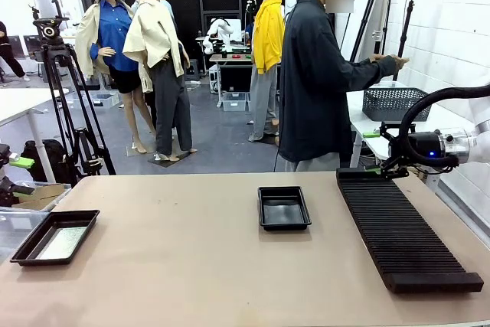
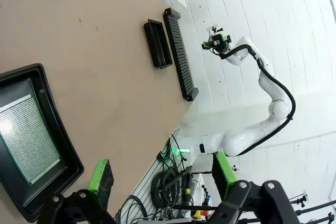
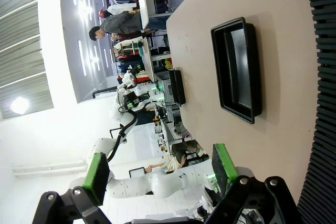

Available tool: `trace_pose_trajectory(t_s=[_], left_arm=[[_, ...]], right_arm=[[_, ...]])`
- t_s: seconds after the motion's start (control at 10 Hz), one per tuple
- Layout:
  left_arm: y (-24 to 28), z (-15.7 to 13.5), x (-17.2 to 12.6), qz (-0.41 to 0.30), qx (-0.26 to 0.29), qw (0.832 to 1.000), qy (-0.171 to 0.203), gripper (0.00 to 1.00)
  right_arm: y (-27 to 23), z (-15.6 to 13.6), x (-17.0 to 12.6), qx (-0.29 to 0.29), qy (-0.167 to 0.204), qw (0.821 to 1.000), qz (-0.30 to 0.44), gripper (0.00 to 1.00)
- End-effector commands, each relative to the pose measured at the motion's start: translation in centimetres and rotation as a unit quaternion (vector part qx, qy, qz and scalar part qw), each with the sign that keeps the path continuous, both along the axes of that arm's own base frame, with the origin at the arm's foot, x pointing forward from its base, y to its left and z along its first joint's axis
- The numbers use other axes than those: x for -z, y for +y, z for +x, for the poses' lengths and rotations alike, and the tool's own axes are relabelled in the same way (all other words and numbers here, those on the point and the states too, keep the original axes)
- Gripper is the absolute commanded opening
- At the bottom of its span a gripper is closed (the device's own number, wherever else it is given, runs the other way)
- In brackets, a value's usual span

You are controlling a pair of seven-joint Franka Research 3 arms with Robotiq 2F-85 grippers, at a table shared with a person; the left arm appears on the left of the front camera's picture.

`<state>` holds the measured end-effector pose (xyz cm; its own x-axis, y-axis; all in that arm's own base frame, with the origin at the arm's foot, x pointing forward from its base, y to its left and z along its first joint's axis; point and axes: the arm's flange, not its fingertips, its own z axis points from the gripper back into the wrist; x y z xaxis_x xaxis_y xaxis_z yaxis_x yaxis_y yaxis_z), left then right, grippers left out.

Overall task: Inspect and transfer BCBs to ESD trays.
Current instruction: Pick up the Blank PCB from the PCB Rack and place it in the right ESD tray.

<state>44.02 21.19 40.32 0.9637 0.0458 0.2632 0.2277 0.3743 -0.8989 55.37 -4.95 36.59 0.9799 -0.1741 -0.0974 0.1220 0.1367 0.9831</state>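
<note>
One BCB [image 2: 26, 137] in left ESD tray [image 2: 60, 129], centre ESD tray [image 1: 285, 226] empty; left gripper [image 2: 161, 172], right gripper [image 3: 160, 169] fingers apart; likely awaiting next board.

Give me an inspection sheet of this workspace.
Surface: tan tabletop, bare between items.
Job's things: shallow glossy black plastic tray at the left edge holds a green circuit board with a grey sheen; second identical tray mid-table, empty.
Clutter: long ribbed black slotted rack on the right, no boards in it.
Grippers: left gripper open, empty, near the loaded tray; right gripper open, empty, by the rack's far end.
Cables: black hose arcs above the right gripper; cable bundle below the table edge.
Surroundings: person in a dark top across the table, turned toward a dark mesh basket; camera tripod.
</note>
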Motion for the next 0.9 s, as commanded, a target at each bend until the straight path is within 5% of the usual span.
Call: trace_pose_trajectory(t_s=[0.0, 0.5, 0.8], left_arm=[[0.2, 0.5, 0.1, -0.016, 0.000, 1.000, -0.002, 1.00], [1.6, 0.9, 0.9, -0.091, -0.041, 0.995, -0.002, 1.00], [1.1, 0.2, 1.1, -0.062, -0.027, 0.998, -0.002, 1.00]], right_arm=[[0.1, -0.1, -0.1, 0.003, 0.000, 1.000, -0.004, 1.00], [0.1, -0.1, -0.1, 0.003, 0.000, 1.000, -0.004, 1.00], [0.1, -0.1, -0.1, 0.003, 0.000, 1.000, -0.004, 1.00]])
